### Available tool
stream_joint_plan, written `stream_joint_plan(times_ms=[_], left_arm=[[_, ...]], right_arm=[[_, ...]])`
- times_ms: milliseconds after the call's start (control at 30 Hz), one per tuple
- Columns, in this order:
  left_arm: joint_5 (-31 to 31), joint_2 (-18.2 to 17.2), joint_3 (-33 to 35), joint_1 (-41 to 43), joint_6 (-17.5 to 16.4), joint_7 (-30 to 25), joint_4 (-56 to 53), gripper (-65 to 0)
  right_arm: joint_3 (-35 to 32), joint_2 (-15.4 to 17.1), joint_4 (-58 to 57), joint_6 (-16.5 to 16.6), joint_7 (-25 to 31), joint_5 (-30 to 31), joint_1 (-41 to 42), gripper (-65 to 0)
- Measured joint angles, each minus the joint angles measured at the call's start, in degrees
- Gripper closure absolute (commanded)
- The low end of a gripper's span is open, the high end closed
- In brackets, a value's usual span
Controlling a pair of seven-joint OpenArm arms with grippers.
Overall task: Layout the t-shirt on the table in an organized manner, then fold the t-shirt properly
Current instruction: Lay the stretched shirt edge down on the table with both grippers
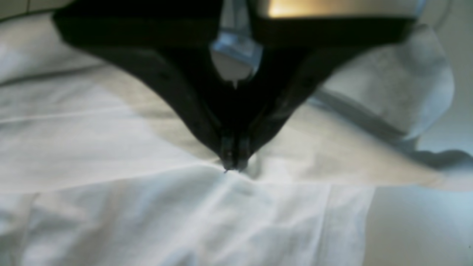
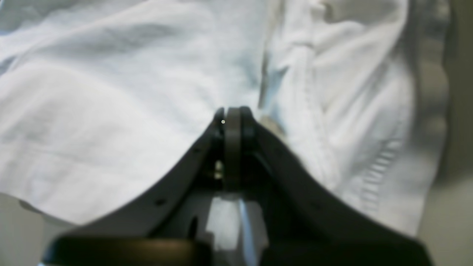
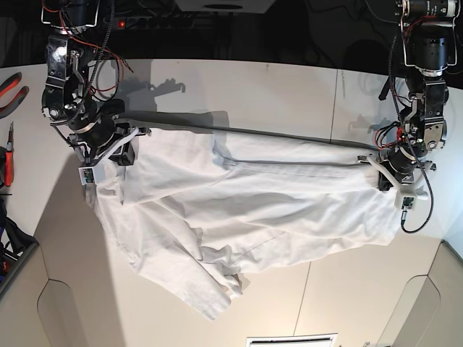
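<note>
The t-shirt (image 3: 246, 210) lies spread across the middle of the table (image 3: 289, 87), stretched sideways between the two arms, its far edge pulled into a nearly straight grey-hemmed line running from one gripper to the other. Near side hangs loose and uneven: one rumpled flap sags toward the front edge of the table, left of centre in the base view, wrinkled and partly doubled over itself. Bare tabletop lies open behind the far hem and in front of the cloth on the base view's right; a thin dark seam line crosses the surface there. Rounded cut-out corners show at the front edge. Red-handled pliers (image 3: 11, 90) lie on the table at the base view's left edge, well apart from the cloth. Left gripper (image 1: 233, 168), on the base view's right: jaws pressed together with a pinch of white fabric caught at the tips, the cloth puckering up to them. Right gripper (image 2: 232, 112), on the base view's left: jaws closed, tips down among the cloth near a stitched seam; fabric seems pinched there, though blur hides the contact. The wrist views give the closed tips and the puckers, which the base view cannot resolve. The left wrist view also shows a sleeve (image 1: 399, 81) with a grey hem lying folded behind the gripper. Only the base view gives the shirt's whole outline and the free tabletop around it.
</note>
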Motion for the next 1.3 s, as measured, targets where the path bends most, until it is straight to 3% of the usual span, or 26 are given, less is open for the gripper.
stream_joint_plan(times_ms=[100, 267, 667, 1300], left_arm=[[-0.1, 0.0, 0.0, 0.0, -0.2, -0.4, -0.4, 0.0], [-0.4, -0.5, -0.3, 0.0, -0.5, 1.0, -0.4, 0.0], [-1.9, -1.1, -1.3, 4.8, -0.4, 5.0, 4.7, 0.0], [-0.9, -1.2, -1.6, 19.3, -0.1, 11.2, 20.7, 0.0]], right_arm=[[-0.1, 0.9, 0.0, 0.2, 0.0, 0.3, 0.0, 0.0], [-0.1, 3.2, 0.1, 3.9, -1.3, 3.8, -0.9, 0.0], [-0.1, 3.3, 3.3, 4.4, -4.3, 6.7, -4.0, 0.0], [1.2, 3.5, 20.2, 4.3, -8.9, 6.2, -18.2, 0.0]])
